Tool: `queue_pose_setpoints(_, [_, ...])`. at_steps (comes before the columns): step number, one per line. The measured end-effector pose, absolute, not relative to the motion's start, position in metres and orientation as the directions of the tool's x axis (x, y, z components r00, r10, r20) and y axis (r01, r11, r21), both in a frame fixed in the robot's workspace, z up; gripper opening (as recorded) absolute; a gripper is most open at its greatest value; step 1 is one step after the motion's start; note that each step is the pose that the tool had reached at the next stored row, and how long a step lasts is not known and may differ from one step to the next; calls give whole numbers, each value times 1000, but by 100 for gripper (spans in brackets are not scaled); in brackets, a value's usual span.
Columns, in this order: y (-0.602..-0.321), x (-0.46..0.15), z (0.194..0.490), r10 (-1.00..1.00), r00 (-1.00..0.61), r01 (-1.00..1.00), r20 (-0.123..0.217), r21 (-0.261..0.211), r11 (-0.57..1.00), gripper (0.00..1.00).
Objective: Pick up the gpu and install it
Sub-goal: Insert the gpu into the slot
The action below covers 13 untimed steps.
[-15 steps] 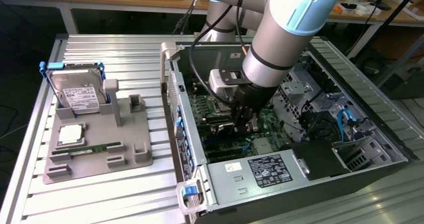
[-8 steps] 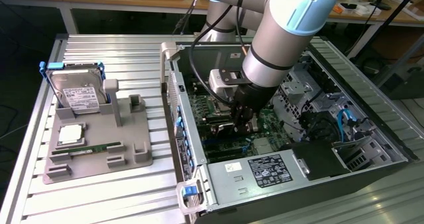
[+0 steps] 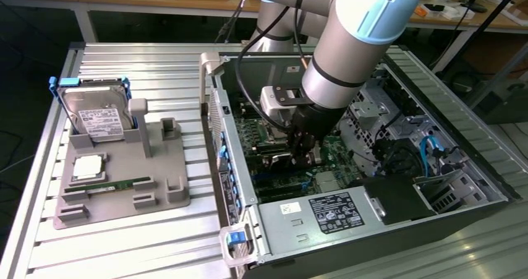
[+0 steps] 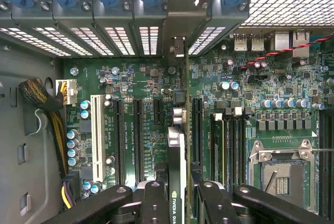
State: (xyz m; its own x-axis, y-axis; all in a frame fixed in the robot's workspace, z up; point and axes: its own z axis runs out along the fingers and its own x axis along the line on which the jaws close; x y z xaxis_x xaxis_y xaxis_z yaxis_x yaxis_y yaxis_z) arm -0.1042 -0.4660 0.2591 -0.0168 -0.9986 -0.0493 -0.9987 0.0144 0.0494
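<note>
Currently, one arm, hand (image 3: 301,157) lowered inside the open computer case (image 3: 462,137), above the motherboard (image 3: 272,130).
Hand: fingers (image 4: 156,203) narrowed onto the gpu (image 4: 177,151), gripping it edge-on from both faces.
Gpu: upright between the fingers, its thin edge standing over the expansion slots (image 4: 138,135) of the motherboard, its silver bracket (image 4: 177,46) reaching to the rear slot openings of the case; whether it is fully seated cannot be told.
Grey holder tray (image 3: 123,192), on the slatted surface (image 3: 132,242) towards the exterior view's left: hard drive (image 3: 97,115) upright, square processor chip (image 3: 88,167) flat, green memory stick (image 3: 115,184) lying along a groove.
</note>
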Motion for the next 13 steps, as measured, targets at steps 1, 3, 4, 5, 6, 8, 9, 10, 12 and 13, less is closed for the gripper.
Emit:
queue_pose_setpoints(1, [-466,-104,259,-999,-17,-999,-49,49,14,27])
queue_pose_setpoints(3, [-466,-104,259,-999,-17,-999,-49,49,14,27])
queue_pose_setpoints(4, [-466,-104,259,-999,-17,-999,-49,49,14,27])
queue_pose_setpoints(5, [-466,-104,259,-999,-17,-999,-49,49,14,27])
queue_pose_setpoints(6, [-466,-104,259,-999,-17,-999,-49,49,14,27])
queue_pose_setpoints(8, [-466,-104,259,-999,-17,-999,-49,51,14,27])
queue_pose_setpoints(9, [-466,-103,259,-999,-17,-999,-49,51,14,27])
queue_pose_setpoints(10, [-466,-103,259,-999,-17,-998,-49,53,14,27])
queue_pose_setpoints(12, [-466,-103,259,-999,-17,-998,-49,54,14,27])
queue_pose_setpoints(13, [-466,-103,259,-999,-17,-998,-49,54,14,27])
